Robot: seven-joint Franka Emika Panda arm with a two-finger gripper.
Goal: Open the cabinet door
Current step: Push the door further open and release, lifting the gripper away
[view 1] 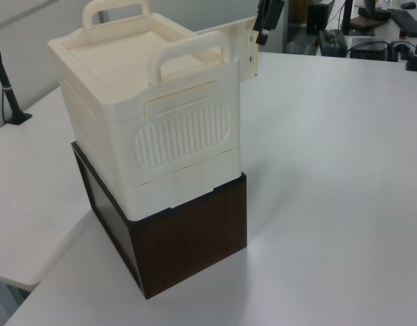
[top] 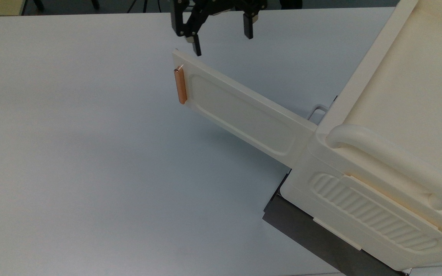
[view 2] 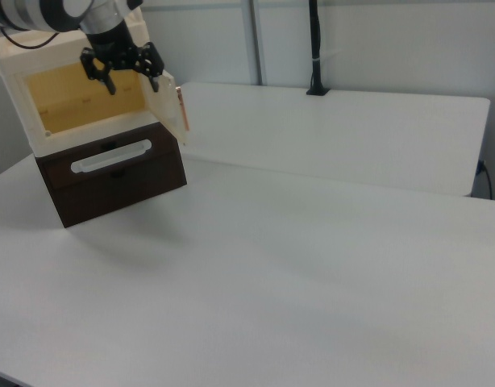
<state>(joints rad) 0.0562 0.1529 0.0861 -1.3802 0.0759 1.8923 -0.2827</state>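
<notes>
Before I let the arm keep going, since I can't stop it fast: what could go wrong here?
The gripper is open right by the cabinet door's free edge; a sideways move could knock the door shut. The cream cabinet merely rests on the brown box, so a hard push might shift it.

The top view looks steeply down, close above the cabinet (top: 382, 161). The left view faces its ribbed side; the right view, farther off, faces its open front. All share it.

table (top: 90, 153): white | on it: dark wooden box (view 1: 188, 244), under cream cabinet (view 1: 147, 115)
</notes>
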